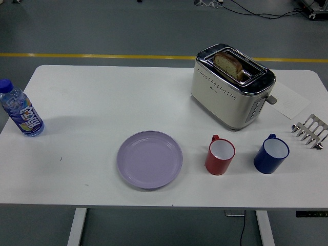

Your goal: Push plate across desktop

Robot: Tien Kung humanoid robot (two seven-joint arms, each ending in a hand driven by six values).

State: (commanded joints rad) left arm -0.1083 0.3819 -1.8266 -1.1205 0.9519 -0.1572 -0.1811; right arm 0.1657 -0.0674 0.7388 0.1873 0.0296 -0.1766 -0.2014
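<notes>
A round lavender plate (149,159) lies flat on the white table (102,102), near the front edge and a little left of centre. Nothing touches it. Neither of my hands nor either arm shows in the head view.
A red mug (220,155) and a blue mug (271,153) stand to the plate's right. A cream toaster (231,86) with bread in it stands at the back right. A metal toast rack (309,129) and a paper sheet (288,100) are at the far right. A water bottle (21,115) stands at the left edge.
</notes>
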